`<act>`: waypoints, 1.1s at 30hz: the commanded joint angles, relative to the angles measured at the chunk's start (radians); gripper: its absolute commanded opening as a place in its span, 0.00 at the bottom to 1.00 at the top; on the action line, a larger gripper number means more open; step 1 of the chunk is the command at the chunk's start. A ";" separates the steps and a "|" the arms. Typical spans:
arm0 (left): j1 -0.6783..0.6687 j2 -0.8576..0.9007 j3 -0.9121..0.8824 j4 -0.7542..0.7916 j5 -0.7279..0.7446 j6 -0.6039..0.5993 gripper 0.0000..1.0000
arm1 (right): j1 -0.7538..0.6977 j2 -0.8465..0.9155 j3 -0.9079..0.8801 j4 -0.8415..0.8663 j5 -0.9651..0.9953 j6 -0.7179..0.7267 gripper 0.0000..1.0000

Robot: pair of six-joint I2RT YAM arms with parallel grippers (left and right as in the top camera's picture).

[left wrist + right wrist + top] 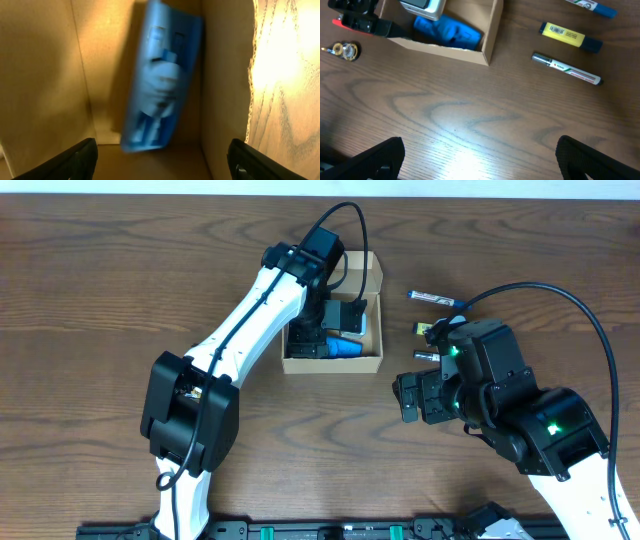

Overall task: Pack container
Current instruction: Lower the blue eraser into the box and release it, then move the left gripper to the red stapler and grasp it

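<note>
Pretty much the whole backdrop is the table (90, 270): dark brown wood with a strong wavy grain running left to right, filling the overhead view. A thin paler strip (520, 188) shows along its far edge. The right wrist view has a soft white glare (462, 157) on the near part of the tabletop. In the left wrist view, a brighter, washed-out patch (280, 60) sits on the grain at the right.

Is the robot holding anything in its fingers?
No, nothing. The left gripper is open above the blue thing lying in the container. The right gripper is open over the table.
</note>
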 commanded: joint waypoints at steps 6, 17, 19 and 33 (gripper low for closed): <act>-0.012 -0.106 0.014 -0.006 -0.003 -0.143 0.92 | 0.003 -0.001 0.002 0.000 0.000 -0.013 0.99; 0.031 -0.418 0.026 -0.052 -0.094 -0.617 0.80 | 0.003 -0.001 0.002 0.000 0.000 -0.013 0.99; 0.061 -0.467 0.026 -0.079 -0.094 -0.726 0.79 | 0.003 -0.001 0.002 0.000 0.000 -0.013 0.99; 0.449 -0.541 0.014 -0.208 0.029 -1.277 0.94 | 0.003 -0.001 0.002 0.000 0.000 -0.013 0.99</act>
